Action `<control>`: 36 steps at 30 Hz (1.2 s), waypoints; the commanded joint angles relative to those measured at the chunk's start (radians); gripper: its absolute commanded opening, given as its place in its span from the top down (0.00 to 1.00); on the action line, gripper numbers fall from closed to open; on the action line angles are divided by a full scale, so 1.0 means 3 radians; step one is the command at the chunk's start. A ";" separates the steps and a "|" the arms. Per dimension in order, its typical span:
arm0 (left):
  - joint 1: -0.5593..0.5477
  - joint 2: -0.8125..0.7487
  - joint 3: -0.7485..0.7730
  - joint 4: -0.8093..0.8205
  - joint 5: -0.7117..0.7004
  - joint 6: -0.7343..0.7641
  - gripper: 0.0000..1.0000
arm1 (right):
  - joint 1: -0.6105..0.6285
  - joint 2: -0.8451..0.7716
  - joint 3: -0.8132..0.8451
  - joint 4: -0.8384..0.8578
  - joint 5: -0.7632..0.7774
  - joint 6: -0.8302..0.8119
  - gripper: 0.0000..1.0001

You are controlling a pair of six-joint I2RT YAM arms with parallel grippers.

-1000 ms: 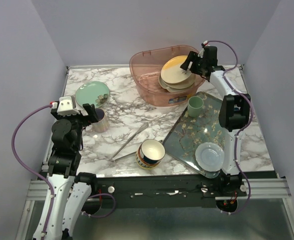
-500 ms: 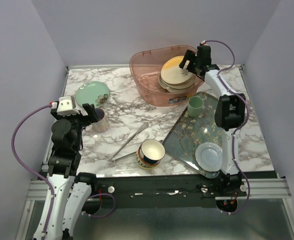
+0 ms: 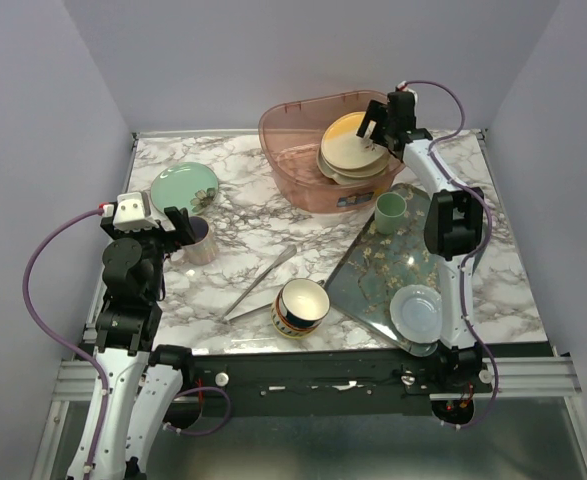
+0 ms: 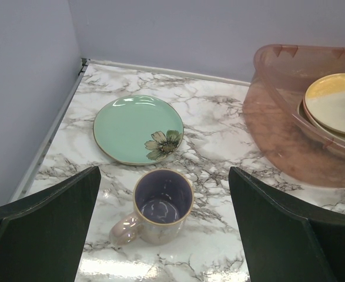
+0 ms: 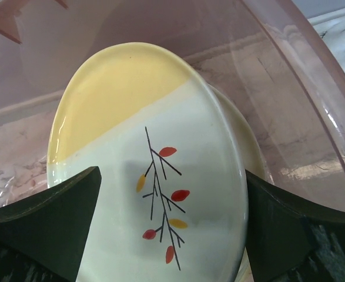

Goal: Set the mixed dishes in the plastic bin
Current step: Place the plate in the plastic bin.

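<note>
Right gripper [image 5: 172, 173] gapes wide around rim of yellow-and-cream plate [image 5: 131, 100], apparently not touching.

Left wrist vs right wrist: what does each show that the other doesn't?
Only left wrist: a round mint-green plate with a flower and a pale lilac ceramic mug upright near it. Only right wrist: a painted red-and-yellow leaf sprig, close up. Both: the translucent pink plastic bin and the yellow-and-cream plate lying in it, which carries that sprig.

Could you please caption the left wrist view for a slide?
Open left gripper facing a lilac mug and mint-green plate.
</note>
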 commanded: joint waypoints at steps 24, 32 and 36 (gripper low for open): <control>0.0026 -0.0050 -0.0042 0.0037 0.0040 -0.0009 0.01 | -0.0048 -0.0106 0.0036 -0.0342 0.0529 -0.0261 0.01; 0.0036 -0.0055 -0.0037 0.0037 0.0034 0.0001 0.01 | -0.0053 -0.0091 0.0097 -0.0496 0.0605 -0.0318 0.00; 0.0041 -0.0061 -0.0042 0.0042 0.0034 -0.0009 0.01 | -0.0042 -0.0091 0.0123 -0.0511 0.0621 -0.0379 0.00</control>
